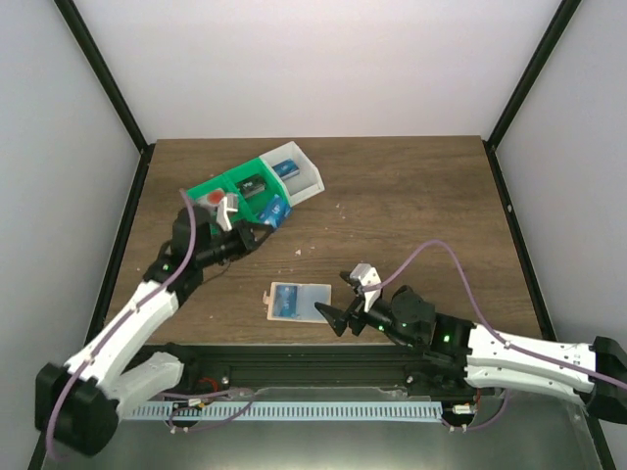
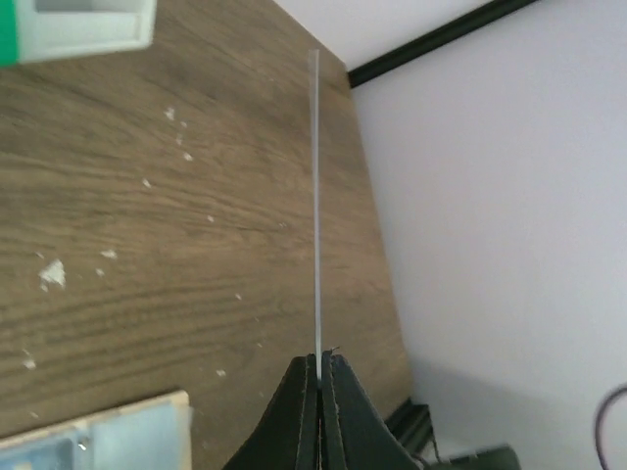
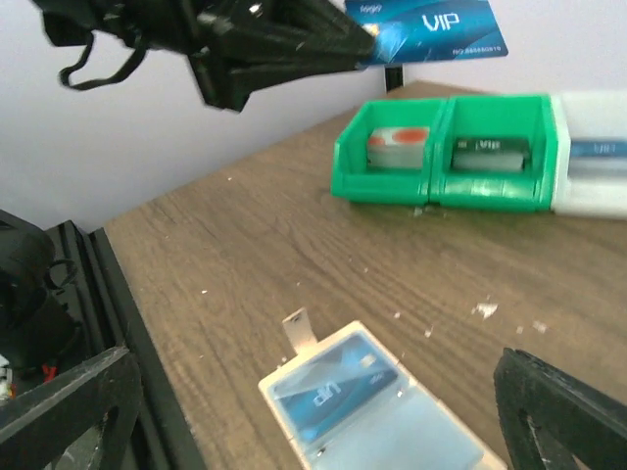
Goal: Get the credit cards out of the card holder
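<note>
The right gripper's black fingers (image 3: 69, 411) fill the bottom corners of its wrist view, spread wide apart and holding nothing. The card holder (image 3: 382, 421) lies flat on the wooden table (image 1: 411, 196) between and just beyond them. The holder is a pale blue-grey sleeve with a small tan tab (image 3: 297, 330) sticking out from its far corner. A credit card (image 3: 333, 387) is tucked inside it, blue, with "VIP" in light letters that read upside down from this side. From above, the right gripper (image 1: 345, 305) sits at the holder's right edge, high over the table; it does not touch the holder. The left gripper (image 2: 318, 370) is clenched on a second credit card (image 3: 441, 29) and holds it in the air by one end. Its own wrist camera sees that card edge-on, as a thin pale line rising from between the closed fingers. The right wrist view shows its face: blue, with large white "VIP", a small "logo" above it and a line of digits too small to read. From above, this card hangs near the front of a green bin (image 3: 441, 186) with two compartments. One compartment holds a red-orange item on white (image 3: 397, 145). The other holds a dark item (image 3: 485, 147) marked "VIP". A white bin (image 3: 593, 186) adjoins the green one and holds something blue whose lettering is blurred.
</note>
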Controlling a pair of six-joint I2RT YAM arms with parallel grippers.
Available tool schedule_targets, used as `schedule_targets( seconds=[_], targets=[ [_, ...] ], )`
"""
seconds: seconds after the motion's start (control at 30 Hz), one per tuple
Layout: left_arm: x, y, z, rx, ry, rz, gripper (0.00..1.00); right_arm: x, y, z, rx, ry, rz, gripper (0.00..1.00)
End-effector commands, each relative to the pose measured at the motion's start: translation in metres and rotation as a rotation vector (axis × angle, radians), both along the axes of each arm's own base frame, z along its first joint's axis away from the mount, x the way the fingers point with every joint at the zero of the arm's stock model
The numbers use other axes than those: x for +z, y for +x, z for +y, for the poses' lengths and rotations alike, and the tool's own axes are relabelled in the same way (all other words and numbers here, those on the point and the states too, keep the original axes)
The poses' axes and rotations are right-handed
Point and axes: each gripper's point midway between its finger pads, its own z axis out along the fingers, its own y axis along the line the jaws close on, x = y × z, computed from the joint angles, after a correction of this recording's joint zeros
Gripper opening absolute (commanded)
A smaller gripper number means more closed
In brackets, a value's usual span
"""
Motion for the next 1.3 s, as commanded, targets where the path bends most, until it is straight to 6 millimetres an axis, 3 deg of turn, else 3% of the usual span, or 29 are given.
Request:
schedule_targets(
  seconds=[0.0, 0.17, 0.4, 0.57, 0.67, 0.83, 0.9, 0.97, 1.1, 1.17, 1.27],
  targets=[
    [-0.010, 0.037, 0.003, -0.057, 0.101, -0.002, 0.00, 0.010, -0.004, -0.012, -0.045, 0.073, 0.196, 1.00],
    [-0.023, 0.096, -0.002, -0.084, 0.177, 0.049, 0.00, 0.020, -0.004, -0.020, -0.059, 0.131, 0.193, 1.00],
    [-0.049, 0.172, -0.001, -0.053, 0.242, 0.114, 0.00, 0.023, -0.013, -0.014, 0.001, 0.118, 0.217, 1.00],
    [-0.067, 0.210, -0.001, -0.049, 0.263, 0.155, 0.00, 0.018, -0.003, -0.024, -0.079, 0.112, 0.220, 1.00],
    [-0.074, 0.225, -0.002, -0.033, 0.260, 0.159, 0.00, 0.017, 0.016, -0.040, -0.233, 0.123, 0.263, 1.00],
    [-0.088, 0.243, -0.006, -0.043, 0.257, 0.198, 0.00, 0.027, 0.036, -0.033, -0.296, 0.059, 0.217, 1.00],
    [-0.088, 0.245, -0.005, -0.039, 0.246, 0.189, 0.00, 0.028, 0.054, -0.031, -0.319, 0.053, 0.227, 1.00],
    [-0.089, 0.244, -0.005, -0.030, 0.238, 0.184, 0.00, 0.028, 0.085, -0.035, -0.338, 0.074, 0.260, 0.98],
    [-0.097, 0.249, 0.003, -0.003, 0.226, 0.210, 0.00, 0.022, 0.133, -0.036, -0.323, 0.088, 0.301, 0.84],
    [-0.103, 0.257, 0.007, 0.012, 0.228, 0.227, 0.00, 0.018, 0.150, -0.031, -0.323, 0.071, 0.319, 0.80],
    [-0.111, 0.268, 0.012, 0.033, 0.224, 0.252, 0.00, 0.018, 0.159, -0.018, -0.293, 0.056, 0.355, 0.79]
  ],
)
